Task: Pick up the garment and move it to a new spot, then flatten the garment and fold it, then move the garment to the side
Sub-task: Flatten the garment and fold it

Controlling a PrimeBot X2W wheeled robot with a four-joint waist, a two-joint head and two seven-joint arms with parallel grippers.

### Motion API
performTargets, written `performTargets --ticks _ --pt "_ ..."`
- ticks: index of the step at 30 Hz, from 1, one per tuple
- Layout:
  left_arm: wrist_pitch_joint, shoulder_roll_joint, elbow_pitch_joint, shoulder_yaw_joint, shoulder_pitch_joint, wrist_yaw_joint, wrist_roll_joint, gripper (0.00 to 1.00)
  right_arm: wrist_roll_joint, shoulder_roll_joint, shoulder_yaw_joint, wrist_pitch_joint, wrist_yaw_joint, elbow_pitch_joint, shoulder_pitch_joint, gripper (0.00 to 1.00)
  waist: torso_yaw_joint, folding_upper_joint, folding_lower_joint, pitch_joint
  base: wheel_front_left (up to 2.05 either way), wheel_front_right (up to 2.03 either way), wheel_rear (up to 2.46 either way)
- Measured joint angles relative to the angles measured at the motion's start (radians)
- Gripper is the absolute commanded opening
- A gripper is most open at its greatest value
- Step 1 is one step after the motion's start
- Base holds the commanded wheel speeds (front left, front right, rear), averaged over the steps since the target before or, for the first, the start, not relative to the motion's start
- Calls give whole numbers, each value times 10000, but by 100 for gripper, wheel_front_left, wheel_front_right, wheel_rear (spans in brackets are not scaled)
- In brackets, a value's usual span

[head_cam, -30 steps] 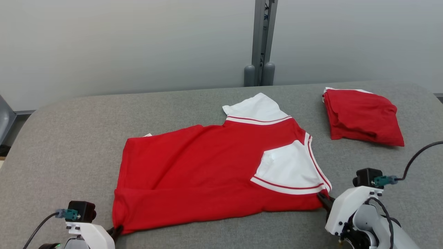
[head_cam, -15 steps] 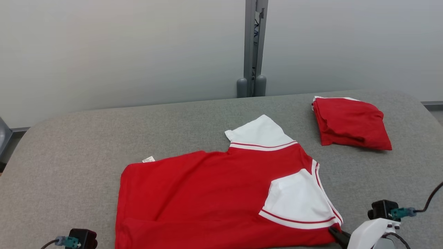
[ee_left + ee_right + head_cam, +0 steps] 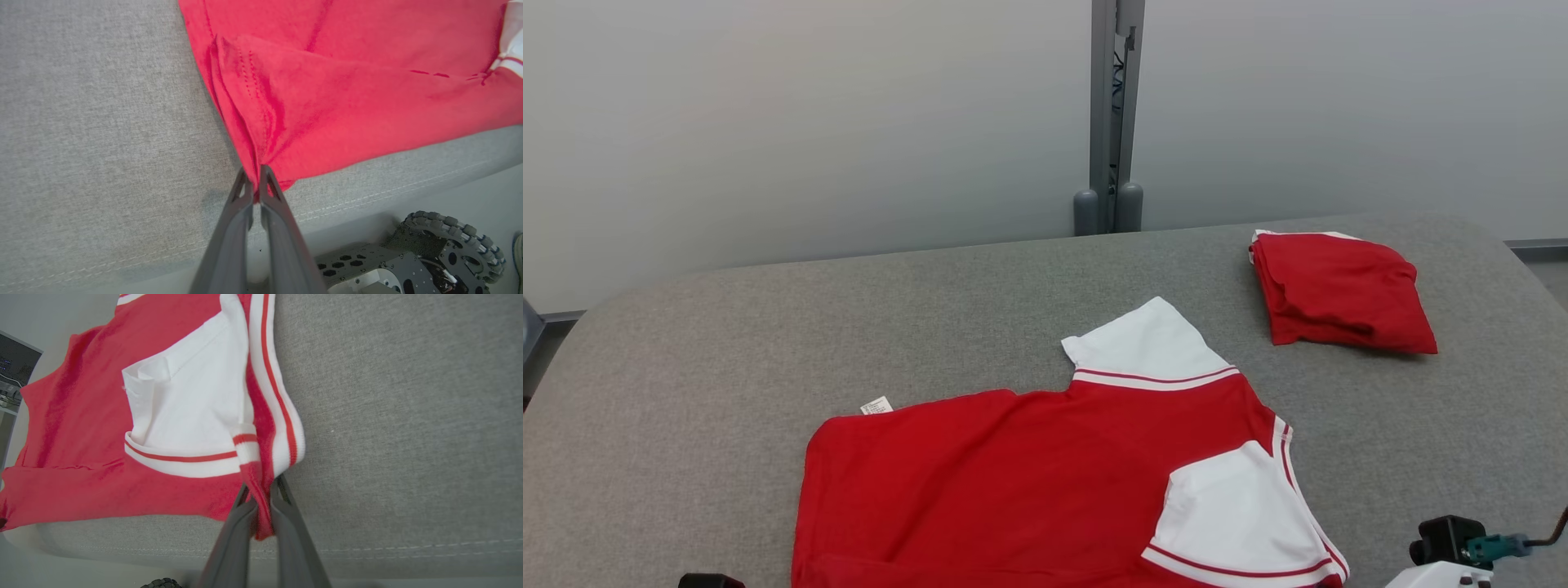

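Left gripper (image 3: 254, 179) and right gripper (image 3: 263, 490) each clamp tight on a near corner of the red-and-white garment (image 3: 1029, 482), spread along the near edge of the grey table (image 3: 727, 343). Flattening appears underway, with folding and moving aside likely still ahead.

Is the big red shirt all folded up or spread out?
Mostly spread out. The shirt lies wide on the grey table, with just its near edge turned over.

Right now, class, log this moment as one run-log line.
left gripper: shut on garment corner | right gripper: shut on garment by striped trim | garment: spread on table, near edge
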Motion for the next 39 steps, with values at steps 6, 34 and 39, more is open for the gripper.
performTargets --ticks 6,34,39 --pt "12 92 -213 58 107 209 -88 100 -431 301 -437 422 -2 -815 242 100 -55 0 0 20 0 0 0" --pt "-1592 -792 1755 1093 -3854 -481 2046 100 -2362 529 -554 -1354 -2 261 -5472 100 160 0 0 1897 0 0 0" --pt "-1588 -1369 2803 959 -4737 -1269 2297 100 -3003 543 -466 -1877 -2 1546 -7220 100 549 0 0 2959 0 0 0"
